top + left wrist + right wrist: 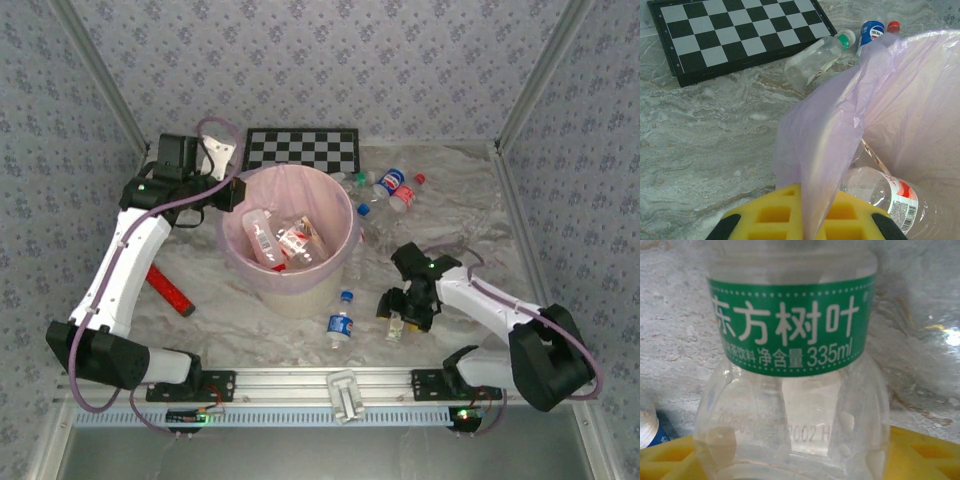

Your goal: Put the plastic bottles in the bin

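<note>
Plastic clear bottles (pixel 285 240) partly filled the round cream bin (pixel 300 298), more waited outside; left pincer (pixel 236 190) clenched pink liner (pixel 830 125), right pincer (pixel 408 305) grip unclear.

walls (pixel 350 60): covered in grey-blue floral paper | frame posts (pixel 100 78): aluminium, set at corners | table (pixel 230 335): marbled grey-white, evenly lit

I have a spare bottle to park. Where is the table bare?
Bare marble lies at the front, between the red bar, the bin and the blue-capped bottle, and between chessboard and bin. Right of the bin is crowded: loose bottles and the right tool.
</note>
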